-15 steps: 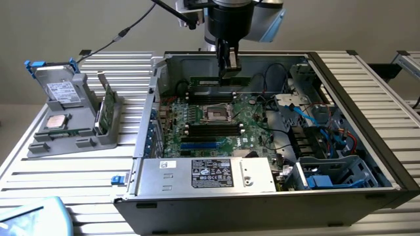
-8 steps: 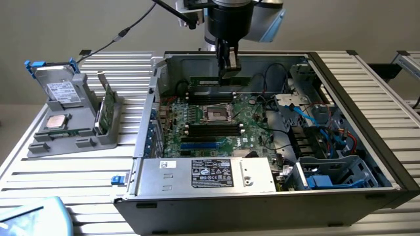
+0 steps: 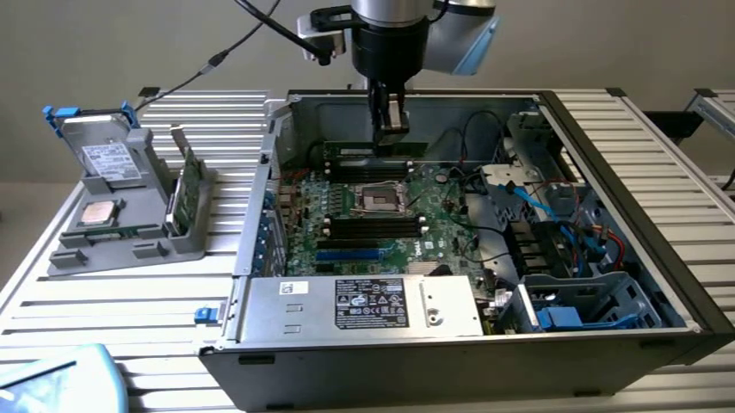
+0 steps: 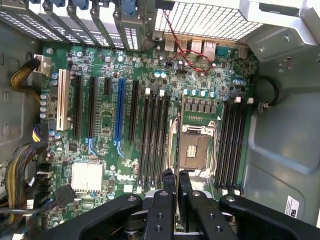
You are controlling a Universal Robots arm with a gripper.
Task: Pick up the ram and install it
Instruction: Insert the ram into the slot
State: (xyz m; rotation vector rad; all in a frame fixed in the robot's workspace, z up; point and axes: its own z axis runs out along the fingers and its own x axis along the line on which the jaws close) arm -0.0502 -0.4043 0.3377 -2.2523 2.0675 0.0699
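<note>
Gripper [image 4: 176, 176] clamps ram [image 3: 350, 150], long axis horizontal.

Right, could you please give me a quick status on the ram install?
Jaws shut on ram, held level over board. Not seated; slots empty. Cables lie off to the side.

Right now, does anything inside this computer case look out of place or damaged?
Nothing looks damaged or askew. The processor socket stands empty, and the ram hangs level in the hand above the motherboard.
</note>
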